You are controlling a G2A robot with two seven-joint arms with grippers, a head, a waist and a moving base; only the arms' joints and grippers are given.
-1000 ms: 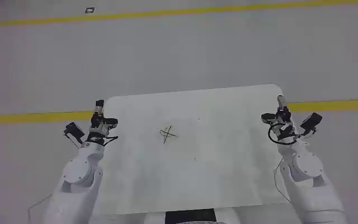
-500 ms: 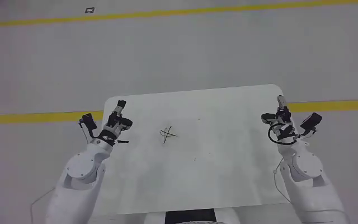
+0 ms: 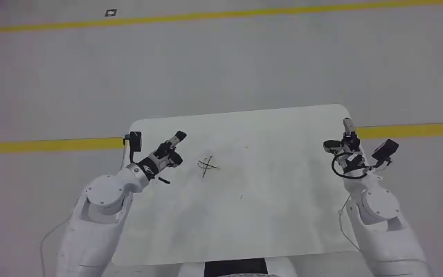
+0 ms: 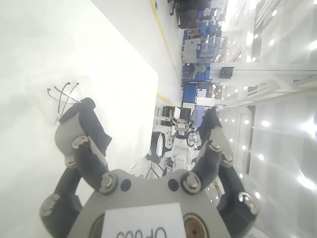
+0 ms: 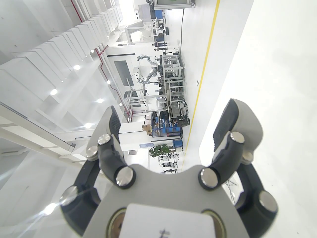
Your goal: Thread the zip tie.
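From the top, the zip ties (image 3: 207,165) lie crossed mid-table (image 3: 291,215), well apart from every edge, with the left gripper (image 3: 178,137) near them and the right gripper (image 3: 348,128) at the right edge; the left wrist view shows jaws spread wide and empty above a white label (image 4: 146,220) whose print is cut off, and the right wrist view shows jaws likewise apart and empty.

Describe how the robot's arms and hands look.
The left arm and right arm are white rounded shells. The left hand and right hand have grey bases, silver screws, black-padded fingers and white labels. A black cable loops by the right wrist.
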